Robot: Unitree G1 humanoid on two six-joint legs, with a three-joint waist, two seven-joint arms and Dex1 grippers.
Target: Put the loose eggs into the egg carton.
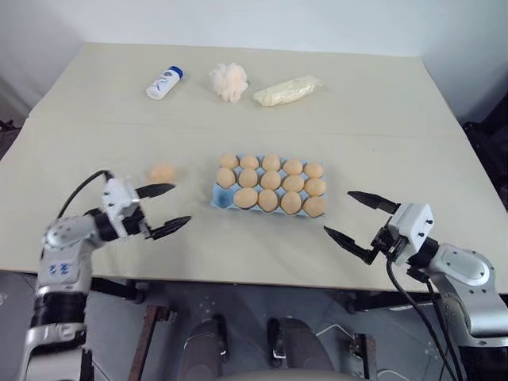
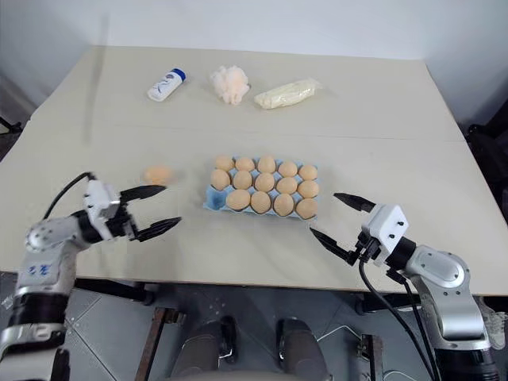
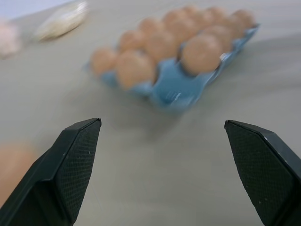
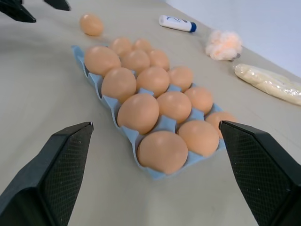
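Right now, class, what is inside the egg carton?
The carton holds fourteen eggs; its near-left corner cup is empty. The other cups' insides are hidden under the eggs. One egg lies outside it.

No readable text; white bottle (image 1: 164,82) label illegible.

Orange-tan eggs (image 1: 271,182) fill the light blue egg carton (image 1: 220,196) on a beige table (image 1: 381,111).
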